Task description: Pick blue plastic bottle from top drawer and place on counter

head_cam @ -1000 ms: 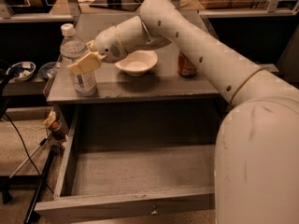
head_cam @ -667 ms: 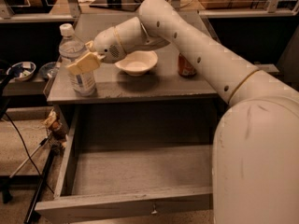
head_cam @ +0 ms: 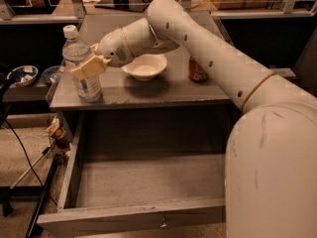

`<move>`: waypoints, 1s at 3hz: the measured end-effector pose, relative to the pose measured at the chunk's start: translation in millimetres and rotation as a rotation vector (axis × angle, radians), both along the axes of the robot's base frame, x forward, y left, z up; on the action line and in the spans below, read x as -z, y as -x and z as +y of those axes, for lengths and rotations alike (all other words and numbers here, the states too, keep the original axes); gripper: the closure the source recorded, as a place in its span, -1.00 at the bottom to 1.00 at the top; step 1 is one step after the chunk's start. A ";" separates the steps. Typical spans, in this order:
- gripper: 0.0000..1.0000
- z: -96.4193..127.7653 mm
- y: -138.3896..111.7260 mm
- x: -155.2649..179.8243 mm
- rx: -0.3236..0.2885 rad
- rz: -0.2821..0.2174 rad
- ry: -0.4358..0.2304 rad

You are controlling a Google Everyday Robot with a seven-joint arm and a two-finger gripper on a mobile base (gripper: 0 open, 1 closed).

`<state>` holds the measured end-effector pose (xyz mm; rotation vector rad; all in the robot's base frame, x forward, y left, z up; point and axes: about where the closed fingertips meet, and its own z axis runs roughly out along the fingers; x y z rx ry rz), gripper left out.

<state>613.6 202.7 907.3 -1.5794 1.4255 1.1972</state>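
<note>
The blue plastic bottle [head_cam: 75, 51], clear with a white cap and a pale label, stands upright on the left end of the counter [head_cam: 148, 90]. My gripper [head_cam: 84, 63] is in front of the bottle's middle, with its tan fingers [head_cam: 90, 66] lying across the bottle's front. The arm reaches in from the right across the counter. The top drawer [head_cam: 133, 217] is pulled open below the counter and nothing lies in it.
A white bowl [head_cam: 145, 66] sits mid-counter just right of the gripper. A red-orange soda can [head_cam: 197, 69] stands further right, behind the arm. Bowls sit on a low shelf [head_cam: 22, 76] at the left. Cables and a stand [head_cam: 34, 182] are on the floor at left.
</note>
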 end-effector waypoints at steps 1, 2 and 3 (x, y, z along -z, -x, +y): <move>-0.60 0.0 0.0 0.0 0.000 0.000 0.000; -1.00 0.1 0.0 0.0 0.000 0.000 0.000; -1.00 0.1 0.0 0.0 0.000 0.000 0.000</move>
